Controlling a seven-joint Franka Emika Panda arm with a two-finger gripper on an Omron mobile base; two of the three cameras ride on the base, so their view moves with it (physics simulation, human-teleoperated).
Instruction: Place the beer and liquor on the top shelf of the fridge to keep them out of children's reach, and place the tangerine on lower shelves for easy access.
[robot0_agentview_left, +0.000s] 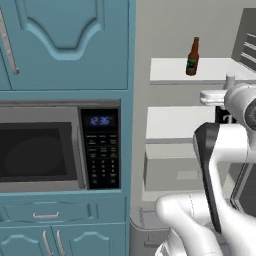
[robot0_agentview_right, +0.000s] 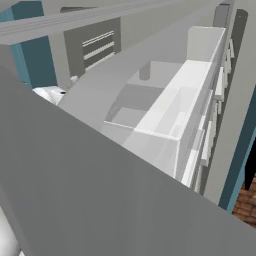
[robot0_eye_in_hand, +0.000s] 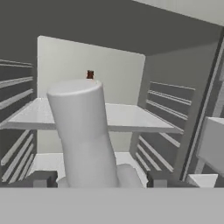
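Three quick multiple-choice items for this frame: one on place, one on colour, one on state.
1. Where is the beer? A. top shelf B. drawer box C. microwave
2. What colour are the cabinets? A. red B. blue C. black
3. How is the beer? A. lying down B. broken C. upright

Key: 1 A, the beer stands on the top shelf of the fridge. 2 B, the cabinets around the microwave are blue. 3 C, its neck points straight up.
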